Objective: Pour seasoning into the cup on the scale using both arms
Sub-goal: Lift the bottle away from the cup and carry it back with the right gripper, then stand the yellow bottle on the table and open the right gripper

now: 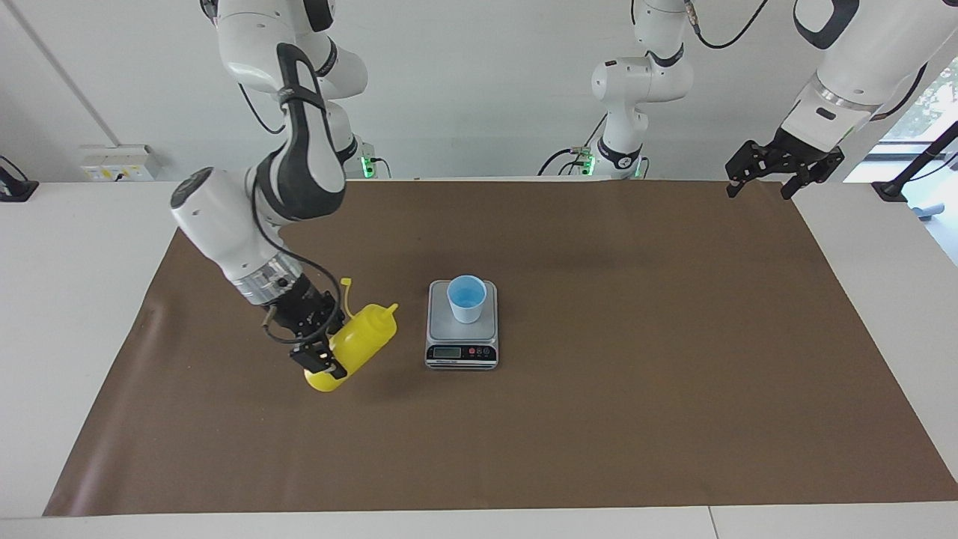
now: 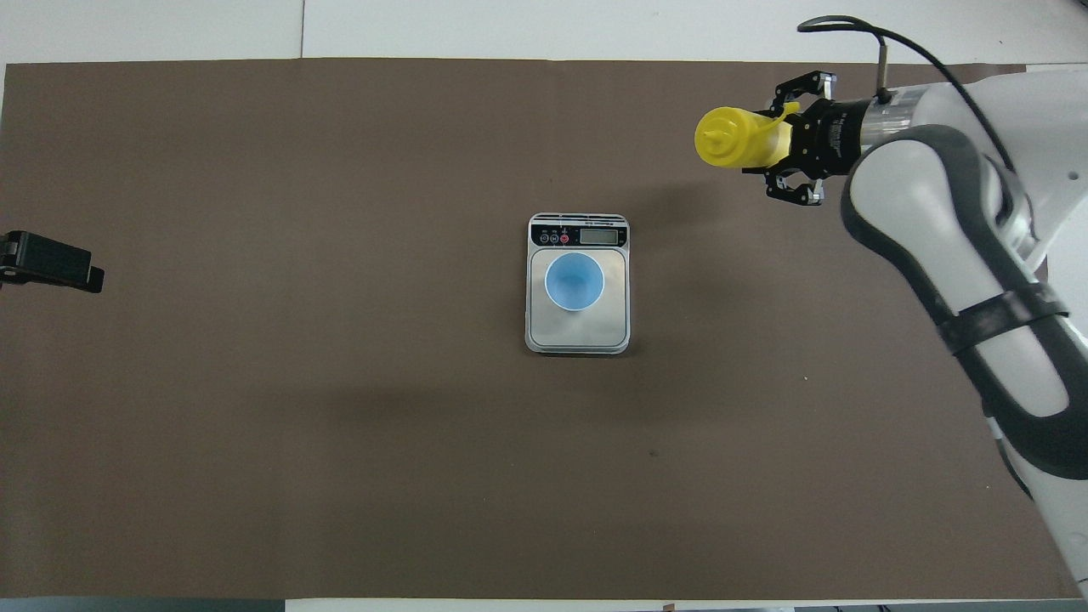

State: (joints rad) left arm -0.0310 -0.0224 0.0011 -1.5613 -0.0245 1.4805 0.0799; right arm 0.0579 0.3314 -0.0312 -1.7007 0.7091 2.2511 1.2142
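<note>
Half the job is waiting: my right gripper (image 1: 323,346) is pinching the seasoning (image 1: 358,346), tilted toward the left arm's end of the table beside the scale (image 1: 462,324), whose cup (image 1: 466,299) is sitting unfilled, while my left gripper (image 1: 782,166) is idling spread.

A brown mat (image 1: 599,419) covers the white table (image 1: 75,299); wall sockets (image 1: 120,162) sit nearer the robots.

We see a white table (image 1: 75,299) covered by a wide brown mat (image 1: 636,389). On the mat, near its middle, sits a small silver kitchen scale (image 1: 462,337), its black display panel facing away from the robots.
</note>
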